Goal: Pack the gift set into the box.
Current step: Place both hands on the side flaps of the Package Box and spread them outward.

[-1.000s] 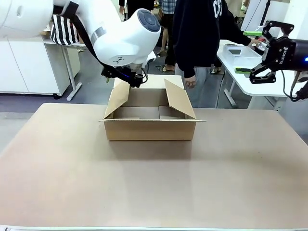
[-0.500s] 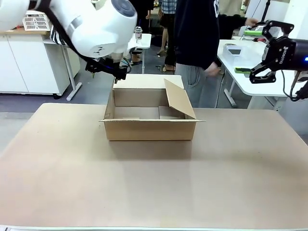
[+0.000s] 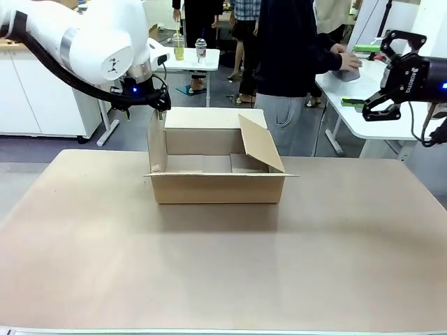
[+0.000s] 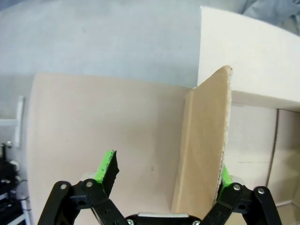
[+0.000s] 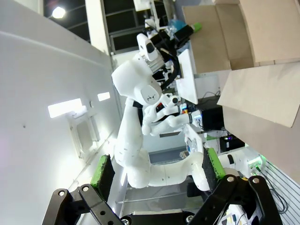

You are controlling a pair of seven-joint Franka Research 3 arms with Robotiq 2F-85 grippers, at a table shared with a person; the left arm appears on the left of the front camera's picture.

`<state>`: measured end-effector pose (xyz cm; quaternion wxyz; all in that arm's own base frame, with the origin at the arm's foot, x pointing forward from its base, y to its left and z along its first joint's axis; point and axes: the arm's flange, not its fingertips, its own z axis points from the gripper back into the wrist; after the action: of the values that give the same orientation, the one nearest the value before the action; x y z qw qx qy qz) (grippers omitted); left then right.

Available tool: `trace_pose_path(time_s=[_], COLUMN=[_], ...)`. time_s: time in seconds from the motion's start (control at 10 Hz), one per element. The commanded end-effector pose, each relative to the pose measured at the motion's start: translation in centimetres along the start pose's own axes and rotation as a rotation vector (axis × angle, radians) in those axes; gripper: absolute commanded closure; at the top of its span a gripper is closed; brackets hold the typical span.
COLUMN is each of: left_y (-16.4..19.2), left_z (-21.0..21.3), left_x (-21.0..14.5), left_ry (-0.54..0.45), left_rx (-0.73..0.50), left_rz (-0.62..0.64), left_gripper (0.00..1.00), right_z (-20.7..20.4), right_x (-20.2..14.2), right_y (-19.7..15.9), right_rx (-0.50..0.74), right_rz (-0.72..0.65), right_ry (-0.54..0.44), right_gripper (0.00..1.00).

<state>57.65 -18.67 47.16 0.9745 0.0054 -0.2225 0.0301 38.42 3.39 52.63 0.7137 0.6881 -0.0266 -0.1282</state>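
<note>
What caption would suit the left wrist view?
Open left gripper straddling the upright side flap of the box, over the table.

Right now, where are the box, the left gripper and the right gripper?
the box point(image 3: 218, 188), front view, on its near wall.
left gripper point(image 4: 167, 165), left wrist view, midway between its fingertips.
right gripper point(image 3: 376, 74), front view, midway between its open fingertips.
</note>
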Motion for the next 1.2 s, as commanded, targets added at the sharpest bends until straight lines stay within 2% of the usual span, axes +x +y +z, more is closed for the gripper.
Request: trace_pose_path(time_s=[0.0,0.2,0.3,0.5,0.6,0.7,0.9,1.0,1.1], left_y=[3.2,6.5,7.9,10.6,11.6,12.2,13.4,11.2,11.2], left_z=[0.2,-0.7,-1.2,-2.7,-3.6,-4.5,-5.8,-4.7,-4.7], left_x=[-0.1,0.0,-0.2,-0.7,-1.1,-1.5,-1.7,-1.2,-1.2], left_ry=[0.031,0.036,0.040,0.083,0.143,0.162,0.216,0.149,0.149], left_rx=[-0.101,-0.206,-0.298,-0.417,-0.468,-0.519,-0.519,-0.507,-0.507], left_rz=[0.017,0.063,0.077,0.126,0.109,0.101,0.149,0.129,0.129], left_gripper=[0.00,0.00,0.00,0.00,0.00,0.00,0.00,0.00,0.00], right_z=[-0.3,-0.3,-0.3,-0.3,-0.3,-0.3,-0.3,-0.3,-0.3], right_x=[0.2,0.2,0.2,0.2,0.2,0.2,0.2,0.2,0.2], right_y=[0.4,0.4,0.4,0.4,0.4,0.4,0.4,0.4,0.4], right_rx=[0.028,0.028,0.028,0.028,0.028,0.028,0.028,0.028,0.028], right_rz=[0.003,0.003,0.003,0.003,0.003,0.003,0.003,0.003,0.003], right_ry=[0.000,0.000,0.000,0.000,0.000,0.000,0.000,0.000,0.000], right_gripper=[0.00,0.00,0.00,0.00,0.00,0.00,0.00,0.00,0.00])
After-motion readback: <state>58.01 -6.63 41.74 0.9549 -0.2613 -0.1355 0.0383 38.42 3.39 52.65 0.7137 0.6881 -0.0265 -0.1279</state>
